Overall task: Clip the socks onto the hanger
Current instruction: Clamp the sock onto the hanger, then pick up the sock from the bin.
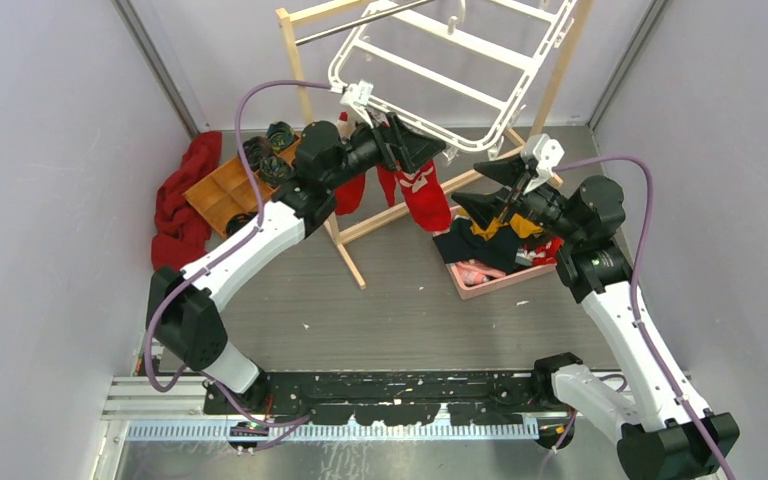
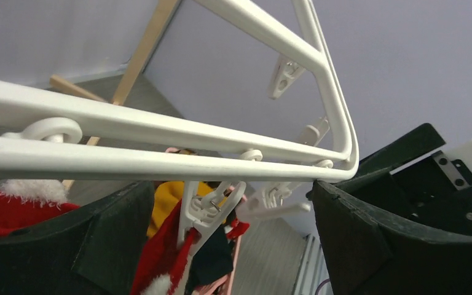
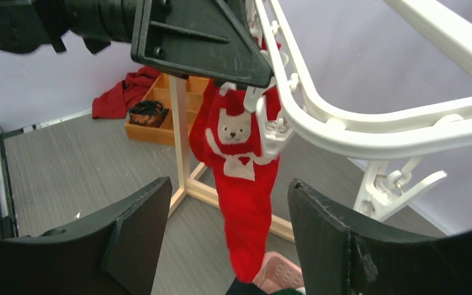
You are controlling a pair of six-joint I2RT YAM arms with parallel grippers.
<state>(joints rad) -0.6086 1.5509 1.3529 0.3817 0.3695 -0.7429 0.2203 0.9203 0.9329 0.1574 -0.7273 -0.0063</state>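
The white hanger [image 1: 450,70] hangs tilted from the wooden rack. A red sock with a white bear [image 3: 243,178] dangles from one of its clips [image 3: 264,123] on the near rail; the top view shows this sock [image 1: 425,195] between the two arms. Another red sock [image 1: 350,195] hangs left of it. My left gripper [image 1: 422,150] is open at the rail, its fingers [image 2: 67,246] wide on either side of the clip [image 2: 212,206], apart from it. My right gripper [image 3: 230,203] is open just right of the sock, holding nothing.
A pink basket [image 1: 500,275] of mixed garments sits on the floor under my right arm. A wooden tray [image 1: 225,190] and a dark red cloth [image 1: 185,195] lie at the left wall. The wooden rack's foot [image 1: 350,260] crosses the floor below the socks.
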